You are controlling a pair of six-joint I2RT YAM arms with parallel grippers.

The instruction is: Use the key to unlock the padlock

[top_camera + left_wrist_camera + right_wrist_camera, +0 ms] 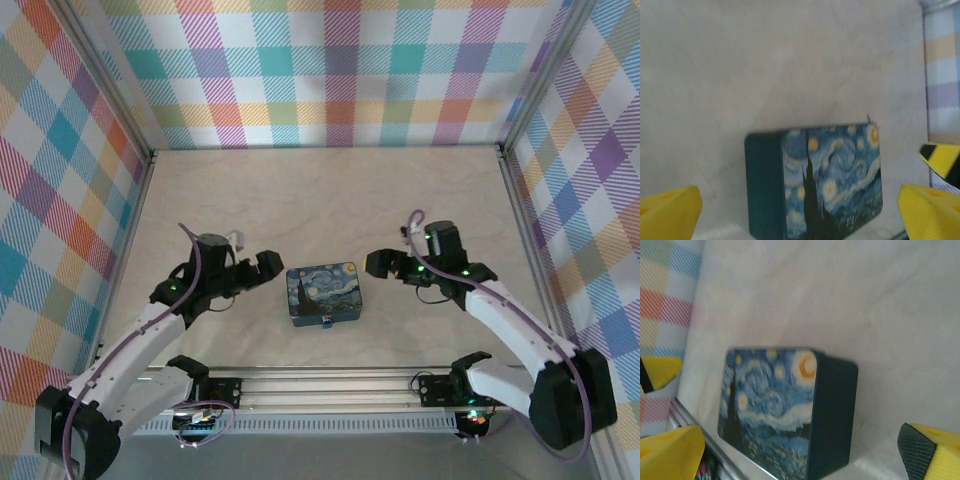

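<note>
Left gripper (269, 262) and right gripper (379, 264) gape beside glossy rectangular tin (325, 293).

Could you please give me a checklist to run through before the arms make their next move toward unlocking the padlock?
1. Left gripper open and empty: ok.
2. Right gripper open and empty: ok.
3. Rectangular dark-blue tin with starry-night print lies flat on the pale wooden table between both grippers, touched by neither: ok.
4. Tiny blue padlock, seemingly the small blue speck at the tin's near edge, clearly located: cannot tell.
5. Key whereabouts confirmed: cannot tell.
</note>
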